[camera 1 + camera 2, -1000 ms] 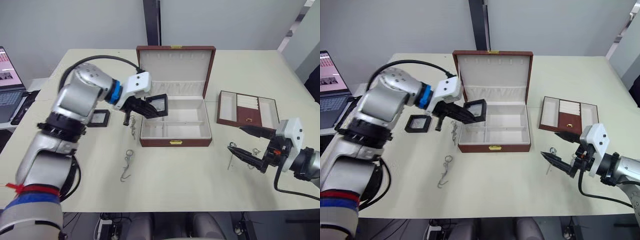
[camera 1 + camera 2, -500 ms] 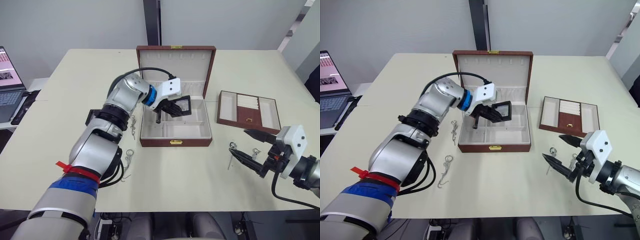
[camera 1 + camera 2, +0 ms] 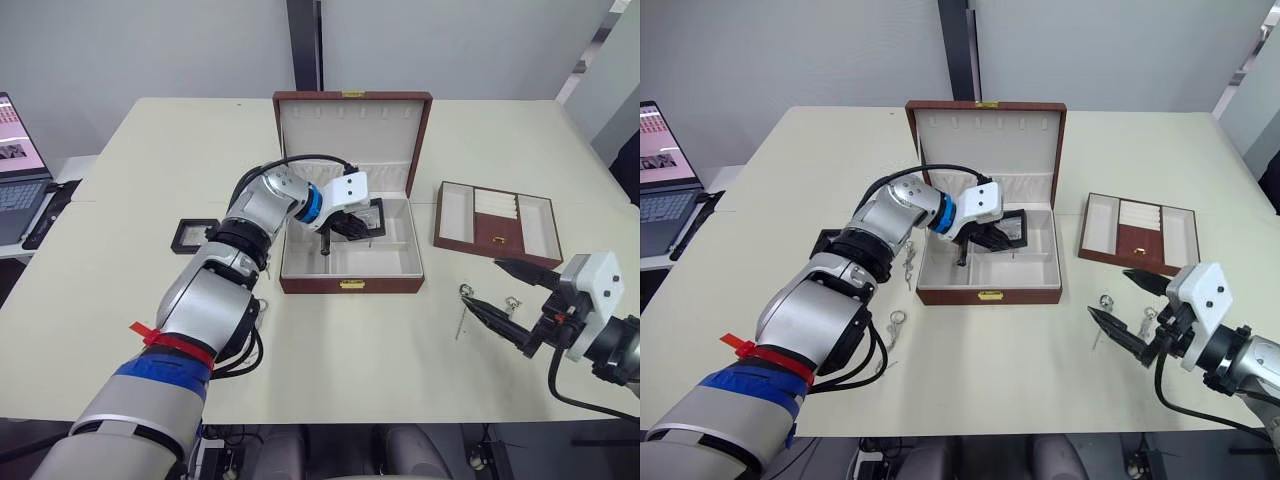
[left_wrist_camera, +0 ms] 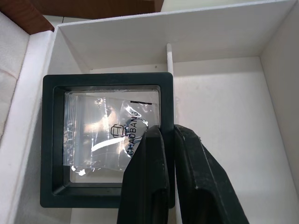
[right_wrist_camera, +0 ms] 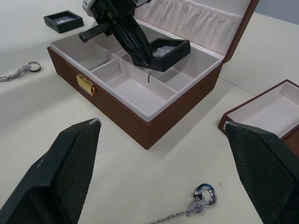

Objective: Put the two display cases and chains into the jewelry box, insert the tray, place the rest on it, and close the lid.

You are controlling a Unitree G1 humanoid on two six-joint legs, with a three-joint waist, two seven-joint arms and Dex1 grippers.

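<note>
The brown jewelry box stands open mid-table, its lid upright. My left gripper is shut on the rim of a black display case, holding it tilted, low inside the box's back compartments. A clear bag lies inside that case. The second display case rests on the table left of the box. One chain lies beside the box's left wall, and a ringed chain lies nearer me, both partly hidden by my left arm. The brown tray sits to the right. My right gripper hovers open in front of the tray.
Small ringed pieces and a thin chain on a ring lie on the table by my right gripper. A laptop sits off the table's left edge. The table's near edge runs just below my arms.
My left gripper has carried the display case from the box's left edge rightward and down into the box. My right gripper has drifted slightly right and stays open.
</note>
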